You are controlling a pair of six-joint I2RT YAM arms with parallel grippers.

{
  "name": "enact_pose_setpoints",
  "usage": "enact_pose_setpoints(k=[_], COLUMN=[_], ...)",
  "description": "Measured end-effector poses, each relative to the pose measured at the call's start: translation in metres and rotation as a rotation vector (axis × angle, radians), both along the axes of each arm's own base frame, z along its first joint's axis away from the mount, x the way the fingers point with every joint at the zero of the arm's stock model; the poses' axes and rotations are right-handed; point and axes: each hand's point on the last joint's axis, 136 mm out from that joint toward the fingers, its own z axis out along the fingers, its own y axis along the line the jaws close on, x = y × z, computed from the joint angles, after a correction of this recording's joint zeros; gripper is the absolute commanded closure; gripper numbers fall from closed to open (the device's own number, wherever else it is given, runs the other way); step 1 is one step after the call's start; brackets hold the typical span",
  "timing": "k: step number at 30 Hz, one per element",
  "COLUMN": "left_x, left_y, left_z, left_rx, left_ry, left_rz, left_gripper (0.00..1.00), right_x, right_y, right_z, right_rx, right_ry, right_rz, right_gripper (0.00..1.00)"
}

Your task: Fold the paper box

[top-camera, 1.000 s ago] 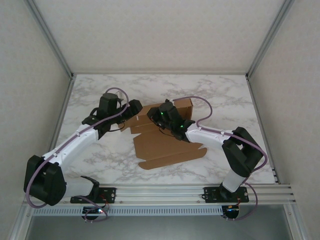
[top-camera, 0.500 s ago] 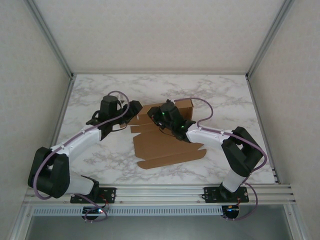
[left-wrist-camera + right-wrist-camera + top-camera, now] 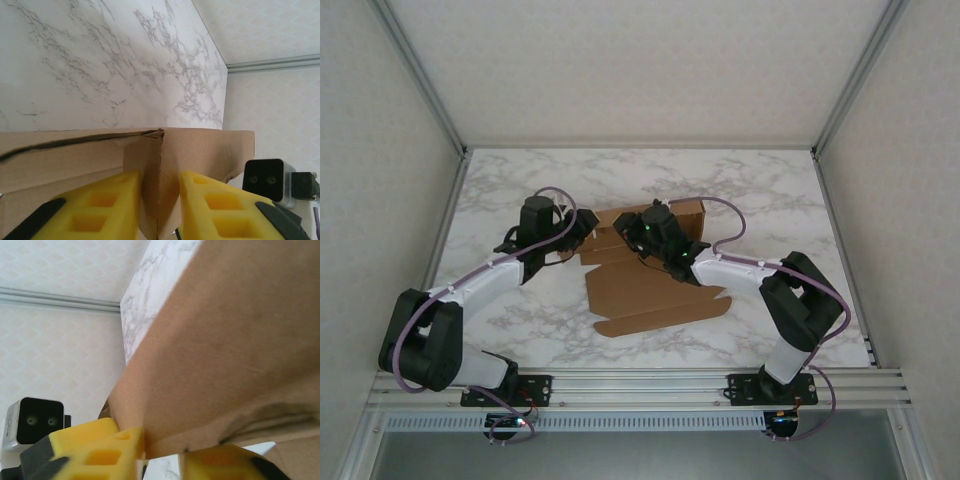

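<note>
The paper box (image 3: pixel 650 295) is a brown die-cut cardboard sheet lying mid-table, its back wall (image 3: pixel 686 213) folded upright. My left gripper (image 3: pixel 584 228) sits at the box's left back corner. In the left wrist view its yellow fingers (image 3: pixel 105 200) close on a creased corner flap (image 3: pixel 161 165). My right gripper (image 3: pixel 634 230) is at the back wall near the middle. In the right wrist view its fingers (image 3: pixel 110 450) are opening at the lower edge of a raised panel (image 3: pixel 225 340). The contact points are hidden under the wrists in the top view.
The marble tabletop (image 3: pixel 500 190) is bare to the left, right and behind the box. Metal frame posts (image 3: pixel 430 100) and pale walls enclose the table. A rail (image 3: pixel 640 382) with the arm bases runs along the near edge.
My left gripper has partly closed at the left back corner flap. The right arm has barely moved, staying on the back wall.
</note>
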Motion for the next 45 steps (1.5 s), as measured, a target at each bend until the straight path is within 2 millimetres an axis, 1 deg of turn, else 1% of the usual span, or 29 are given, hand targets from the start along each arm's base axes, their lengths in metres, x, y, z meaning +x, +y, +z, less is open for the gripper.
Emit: enact_pose_setpoints(k=[1,3,7,11,14,16,18,21,23,27,31,33,37,39,42,45], left_x=[0.0,0.0,0.0,0.001,0.002,0.004,0.005,0.007,0.01,0.022,0.034,0.039,0.04,0.038,0.031,0.023], left_y=[0.0,-0.001,0.0,0.0,-0.001,-0.001,-0.001,-0.003,-0.004,-0.009,-0.017,-0.02,-0.019,-0.015,-0.004,0.008], left_z=[0.0,0.0,0.001,0.001,0.002,0.002,0.003,0.003,0.003,0.004,0.006,0.007,0.007,0.005,0.007,0.025], left_rx=[0.0,0.0,0.0,0.0,-0.003,-0.004,-0.005,-0.007,-0.006,0.0,0.007,0.019,0.078,0.114,0.191,0.261], left_ry=[-0.001,-0.003,-0.005,-0.009,-0.012,-0.015,-0.017,-0.016,-0.016,-0.019,-0.024,-0.028,-0.041,-0.038,-0.047,-0.102], left_rz=[0.0,-0.004,-0.005,-0.007,-0.009,-0.008,-0.008,-0.014,-0.018,-0.029,-0.047,-0.057,-0.075,-0.071,-0.062,-0.047], left_gripper=[0.76,0.77,0.8,0.83,0.86,0.87,0.87,0.87,0.87,0.85,0.78,0.73,0.53,0.46,0.43,0.42], right_x=[-0.001,-0.004,-0.01,-0.007,-0.002,0.003,0.009,0.017,0.02,0.022,0.021,0.024,0.03,0.03,0.029,0.027], right_y=[-0.001,-0.006,-0.023,-0.052,-0.075,-0.089,-0.103,-0.121,-0.128,-0.134,-0.139,-0.143,-0.153,-0.157,-0.16,-0.162], right_z=[-0.002,-0.007,-0.002,0.016,0.025,0.026,0.024,0.014,0.011,0.009,0.014,0.018,0.018,0.02,0.028,0.034], right_rx=[-0.006,-0.03,-0.06,-0.06,-0.06,-0.063,-0.064,-0.077,-0.082,-0.106,-0.12,-0.11,-0.108,-0.106,-0.103,-0.121], right_ry=[0.004,0.007,0.003,-0.023,-0.039,-0.038,-0.032,-0.01,0.0,-0.002,-0.019,-0.026,-0.027,-0.03,-0.046,-0.069], right_rz=[-0.001,-0.003,-0.024,-0.091,-0.15,-0.183,-0.217,-0.259,-0.27,-0.266,-0.265,-0.274,-0.301,-0.31,-0.312,-0.3], right_gripper=[0.52,0.45,0.39,0.35,0.34,0.36,0.38,0.4,0.4,0.39,0.41,0.42,0.43,0.43,0.42,0.41])
